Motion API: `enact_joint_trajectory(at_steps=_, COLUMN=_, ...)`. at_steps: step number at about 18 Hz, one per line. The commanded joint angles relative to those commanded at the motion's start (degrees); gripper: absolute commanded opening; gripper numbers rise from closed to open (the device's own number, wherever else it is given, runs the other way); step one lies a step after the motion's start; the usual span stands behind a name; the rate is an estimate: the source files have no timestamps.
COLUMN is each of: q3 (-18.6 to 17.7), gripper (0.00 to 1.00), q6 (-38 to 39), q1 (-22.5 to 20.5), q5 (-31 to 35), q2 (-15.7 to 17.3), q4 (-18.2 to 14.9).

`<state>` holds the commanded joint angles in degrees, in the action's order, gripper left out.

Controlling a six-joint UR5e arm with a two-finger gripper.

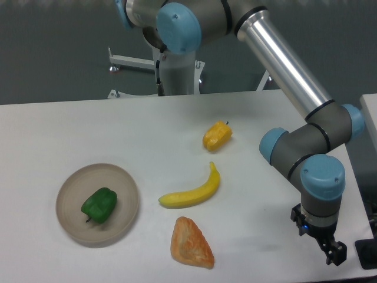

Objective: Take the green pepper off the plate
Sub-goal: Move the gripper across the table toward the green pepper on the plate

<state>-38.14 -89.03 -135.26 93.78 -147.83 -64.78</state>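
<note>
A glossy green pepper [99,204] lies on the round beige plate [72,184] at the table's front left, slightly left of the dish's centre. My gripper [333,252] hangs far to the right, near the front right corner of the table and a long way from the plate. It points down and is seen from the side, so the gap between its dark fingers is hidden. Nothing shows in its grasp.
A yellow banana [191,192] lies mid-table, between the plate and the arm. An orange-yellow pepper [217,136] sits behind it, and an orange pastry-like wedge [191,243] lies in front. The arm's grey elbow [294,150] hovers over the right side.
</note>
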Motion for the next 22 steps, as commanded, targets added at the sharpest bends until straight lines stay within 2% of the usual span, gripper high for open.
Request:
enact_joint_trajectory(at_steps=6, q3=-1.23, gripper=1.00, q6=0.61, q1=0.70, q5=0.09, q2=1.23, q4=-1.49)
enact_joint_trajectory(at_steps=10, q3=-5.70, gripper=1.00, q6=1.32, q1=1.23, q5=-0.87, q2=4.30, q4=-1.58)
enact_joint_trajectory(at_steps=14, q3=-11.76, gripper=1.00, q6=5.09, q1=2.28, q5=-2.72, q2=9.04, q4=-1.67)
enact_joint_trajectory(at_steps=17, q3=-17.65, gripper=1.00, q6=8.86, q1=2.81, q5=-5.44, q2=13.08, q4=-1.58)
enact_joint_trajectory(at_steps=22, q3=-27.49, gripper=1.00, q6=16.06, q1=6.32, q5=-7.64, q2=20.64, q4=-1.58)
